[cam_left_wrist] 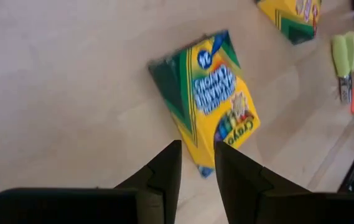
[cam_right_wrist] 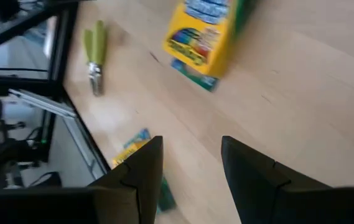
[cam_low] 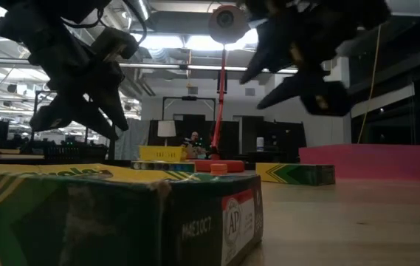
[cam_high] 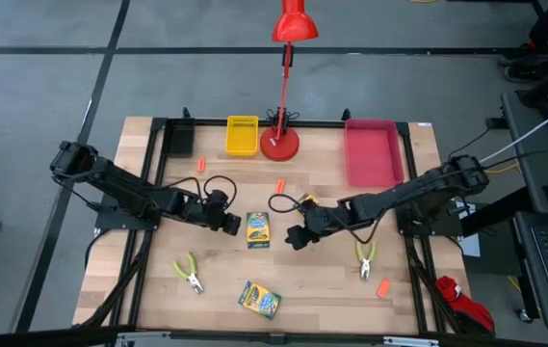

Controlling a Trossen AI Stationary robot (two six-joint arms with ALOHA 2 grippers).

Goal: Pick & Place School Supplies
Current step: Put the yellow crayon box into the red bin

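Yellow-and-green cardboard crayon box (cam_high: 257,228) lies flat mid-bench on the wooden bench (cam_high: 158,289), between both grippers, touched by neither. Left gripper (cam_high: 230,223) hovers just beside it, fingers slightly parted, nothing held. Right gripper (cam_high: 298,237) hangs near its other side, fingers spread, empty.

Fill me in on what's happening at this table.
Two robot arms are sorting school supplies. The left end effector hovers beside a crayon box mid-table, fingers slightly apart, holding nothing. The right end effector hangs open on the box's other side. Another crayon box, two pliers and orange pieces lie loose.
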